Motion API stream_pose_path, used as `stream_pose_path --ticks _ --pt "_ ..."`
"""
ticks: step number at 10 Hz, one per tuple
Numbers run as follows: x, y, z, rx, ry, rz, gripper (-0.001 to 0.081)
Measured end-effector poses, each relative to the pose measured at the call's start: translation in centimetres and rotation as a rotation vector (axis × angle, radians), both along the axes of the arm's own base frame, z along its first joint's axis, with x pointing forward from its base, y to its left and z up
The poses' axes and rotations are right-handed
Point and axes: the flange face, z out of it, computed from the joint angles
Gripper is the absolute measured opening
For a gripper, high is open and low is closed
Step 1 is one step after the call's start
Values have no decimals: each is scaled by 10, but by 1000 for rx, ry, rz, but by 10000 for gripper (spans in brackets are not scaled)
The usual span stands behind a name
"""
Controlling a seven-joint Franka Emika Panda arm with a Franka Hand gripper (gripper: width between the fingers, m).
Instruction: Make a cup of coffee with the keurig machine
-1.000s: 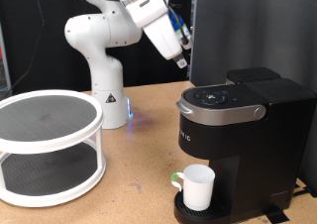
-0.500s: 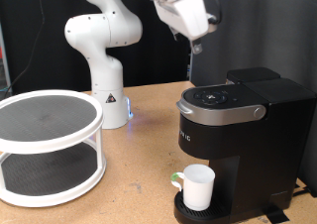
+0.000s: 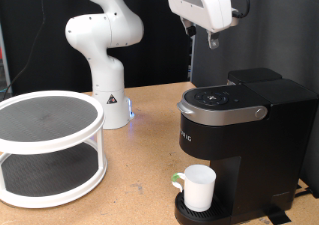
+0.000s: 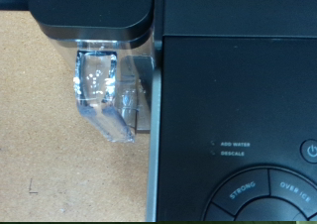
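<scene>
The black keurig machine (image 3: 244,125) stands at the exterior view's right with its silver-grey lid handle down. The white cup (image 3: 199,188) stands upright on the machine's round drip base, under the spout. My gripper (image 3: 212,41) hangs high above the machine's top, apart from it, and its dark fingers are wide open and hold nothing. The wrist view looks straight down on the machine's black top (image 4: 238,75), the button panel (image 4: 260,192) and a clear water tank (image 4: 101,87). No fingers show there.
A white two-tier round rack (image 3: 50,145) stands at the exterior view's left on the wooden table (image 3: 140,175). The arm's white base (image 3: 108,91) stands behind, at the middle. A dark panel rises behind the machine.
The gripper has swung towards the exterior view's right and upward, from left of the machine to above its top. The cup and machine have not moved.
</scene>
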Motion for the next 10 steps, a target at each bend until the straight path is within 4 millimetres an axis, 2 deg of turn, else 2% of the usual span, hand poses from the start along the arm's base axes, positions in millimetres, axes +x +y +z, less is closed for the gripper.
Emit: stream_pose_path --ticks 4,7,10 --pt "5 3 2 -25 -82 100 803" --pt "22 11 4 -98 -142 8 803" --pt "41 22 4 -129 -138 7 803"
